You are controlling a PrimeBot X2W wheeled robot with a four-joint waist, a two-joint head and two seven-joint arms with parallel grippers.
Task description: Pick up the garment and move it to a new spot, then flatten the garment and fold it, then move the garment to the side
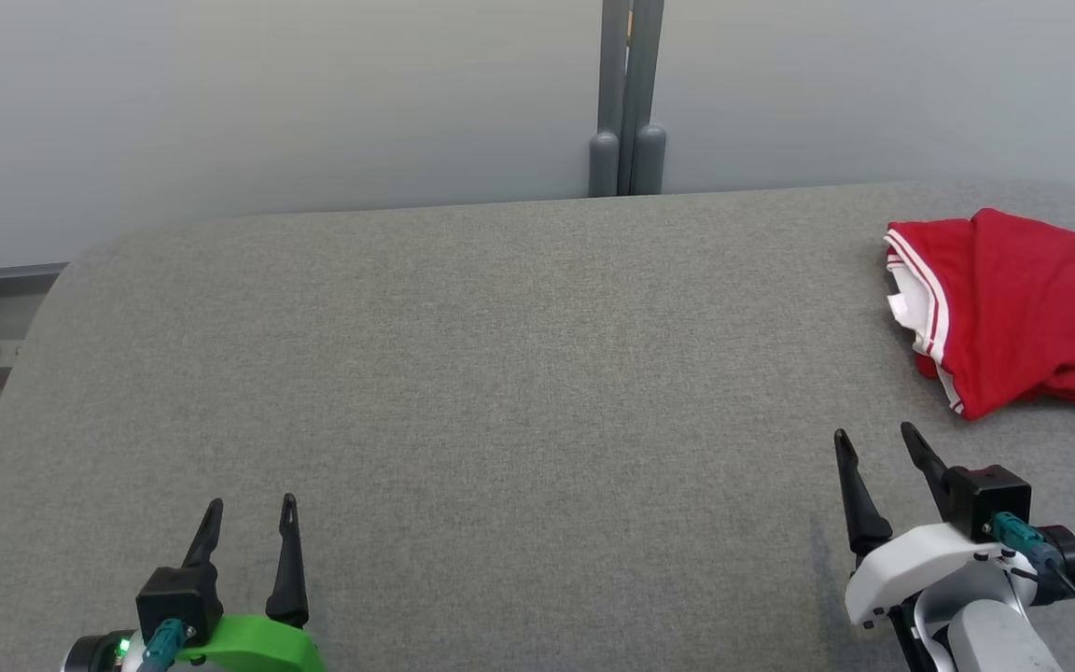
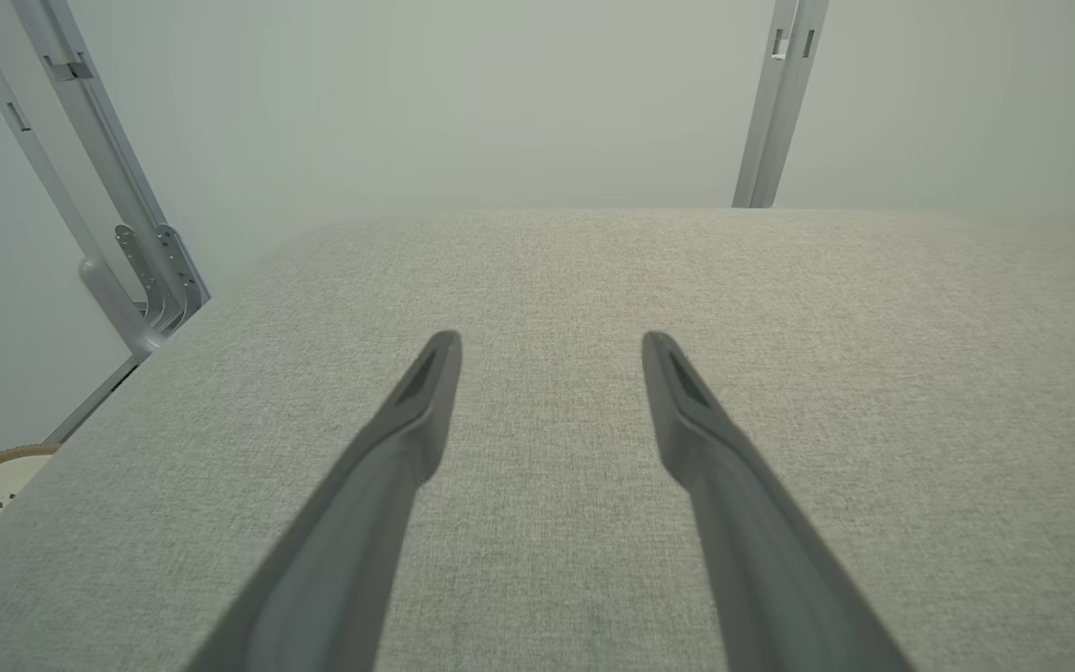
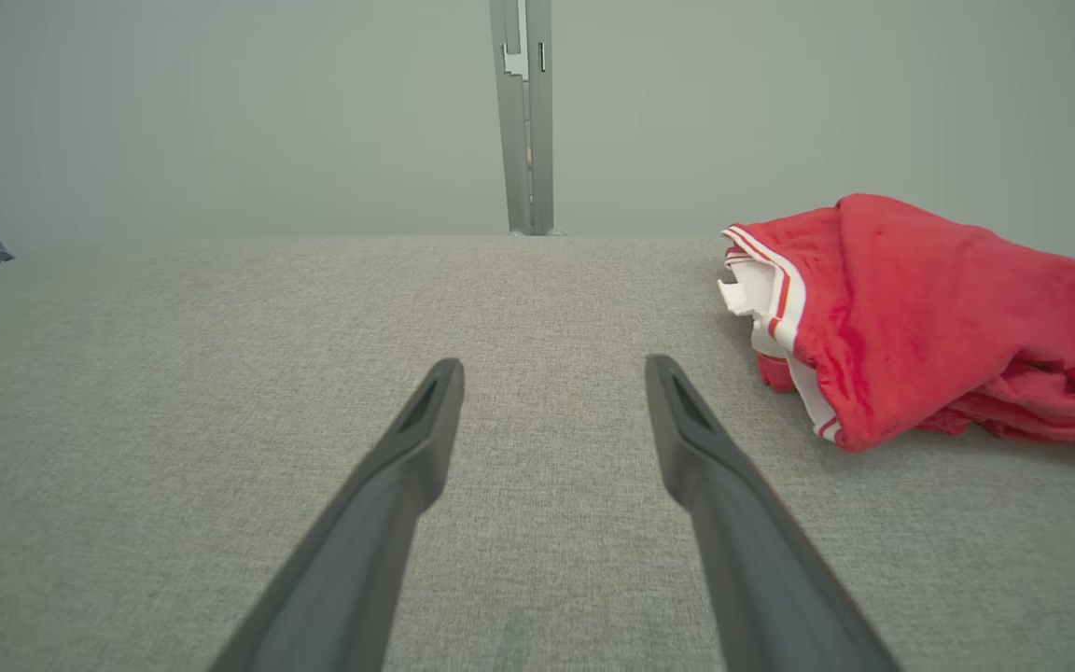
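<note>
A red garment (image 1: 1027,303) with a white, red-striped hem lies bunched at the far right of the grey padded table (image 1: 500,373); it runs off the head view's right edge. The right wrist view shows the garment (image 3: 929,317) ahead and to the right of the fingers. My right gripper (image 1: 876,446) is open and empty, a short way in front of the garment and apart from it. At the lower left my left gripper (image 1: 251,511) is open and empty, far from the garment. Both stand open over bare fabric, right gripper (image 3: 553,373) and left gripper (image 2: 551,347).
A grey metal post (image 1: 629,98) stands behind the table's back edge against a pale wall. The table's rounded left corner (image 1: 71,280) drops off to a metal frame (image 2: 127,261). Bare grey fabric spans the table's middle and left.
</note>
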